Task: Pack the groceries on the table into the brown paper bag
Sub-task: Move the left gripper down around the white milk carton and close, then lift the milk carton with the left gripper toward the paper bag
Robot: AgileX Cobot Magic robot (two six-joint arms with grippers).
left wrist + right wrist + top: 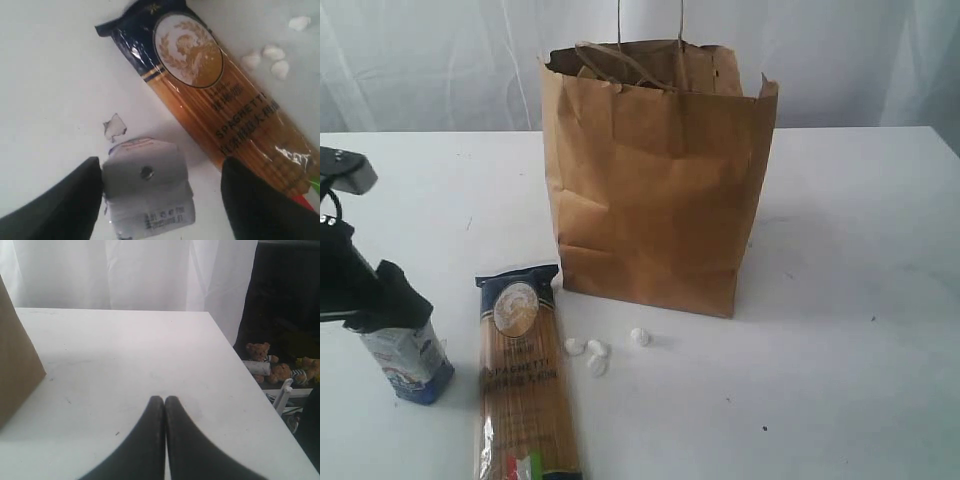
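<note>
Exterior view: the bag (655,190) stood upright on the white bench (850,330), mouth open, one handle raised and the other folded inward. The spaghetti (520,370) lay flat on the camera's side of the bag and off to its left, with the dark end near the bag's lower left corner. Farther left of the bag than the spaghetti, the carton (410,365) stood on the bench, leaning a little, under the black left arm. A few small white bits (595,350) lay between the spaghetti and the bag's base.

In the left wrist view, the left fingers (65,205) were spread wide on either side of the carton's top. One was right against its edge and the other well clear, so nothing was gripped. A torn scrap (115,127) lay just beside the carton.

In the right wrist view, the right fingers (145,440) were pressed together and empty, over bare bench to the right of the bag.
</note>
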